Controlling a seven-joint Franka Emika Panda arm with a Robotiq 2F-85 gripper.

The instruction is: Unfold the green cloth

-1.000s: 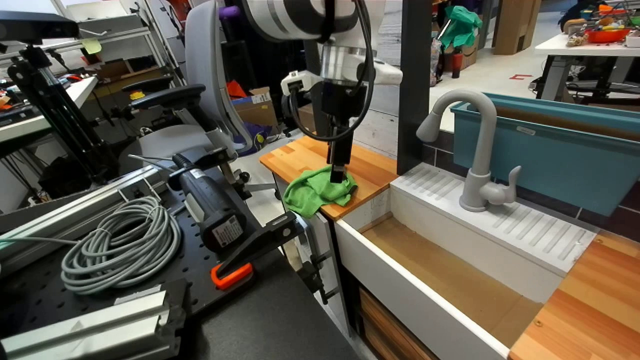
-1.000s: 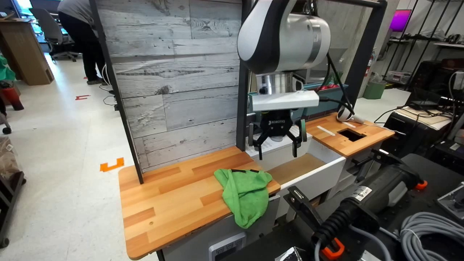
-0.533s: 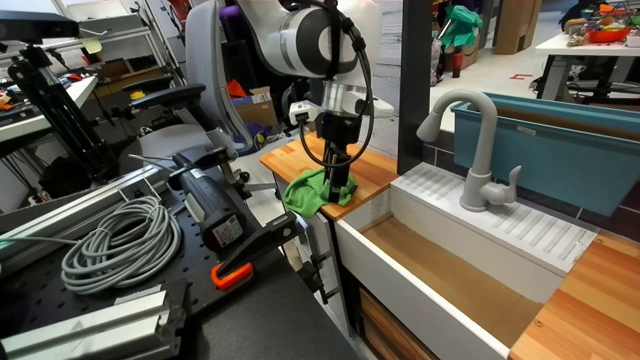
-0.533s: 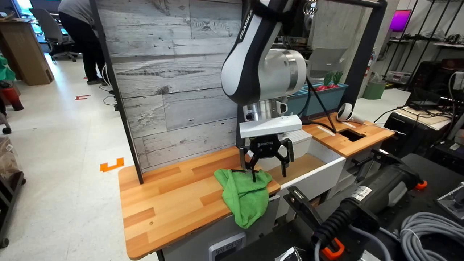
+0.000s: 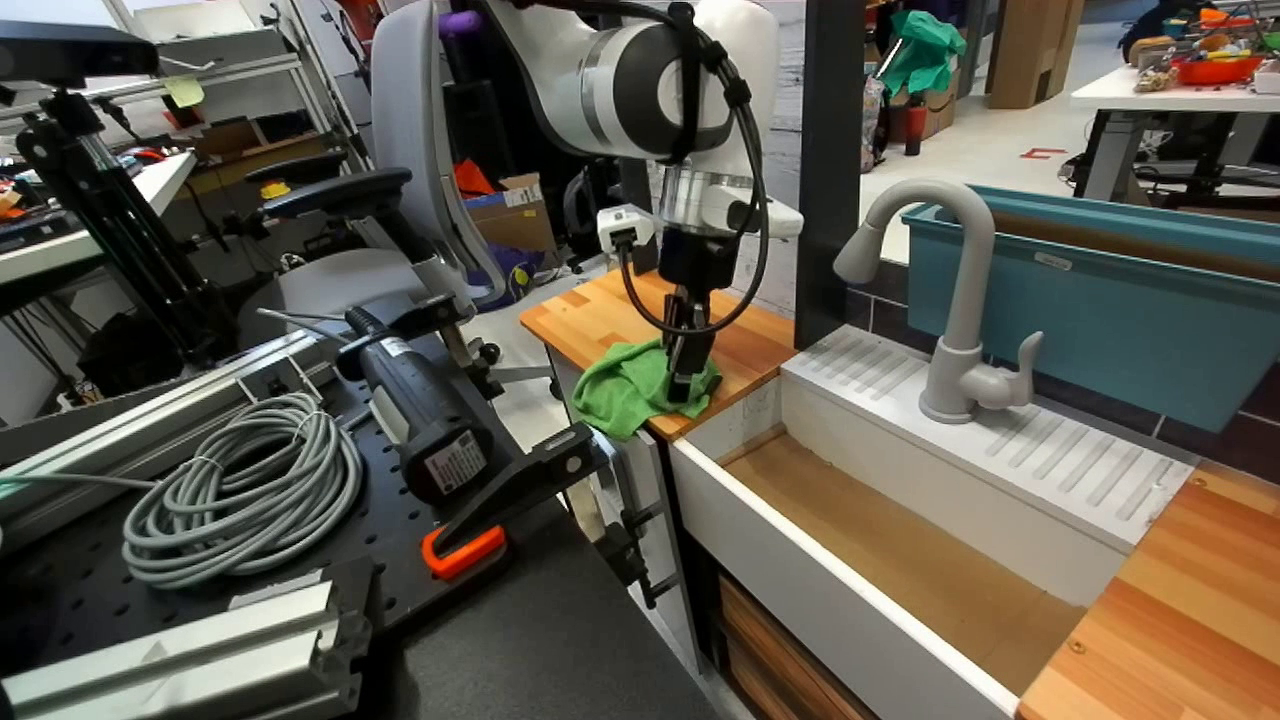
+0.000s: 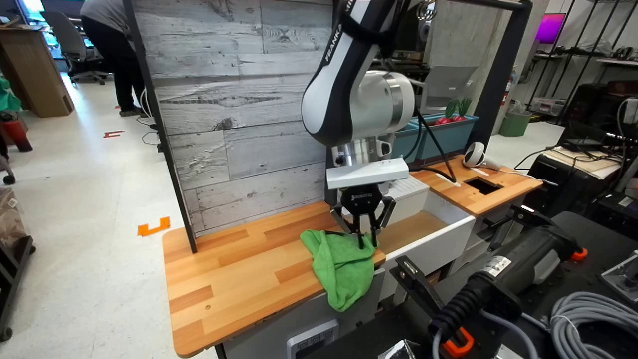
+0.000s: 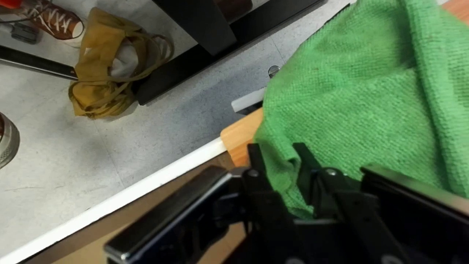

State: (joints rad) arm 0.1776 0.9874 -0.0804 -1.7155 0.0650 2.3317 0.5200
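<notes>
Green cloth: lies crumpled on wooden bench near white basin, part draped over bench edge | Gripper: points down at cloth's basin-side end, fingers narrowly apart, cloth bunched between; cannot tell whether clamped | Grey faucet: stands upright alongside basin
</notes>
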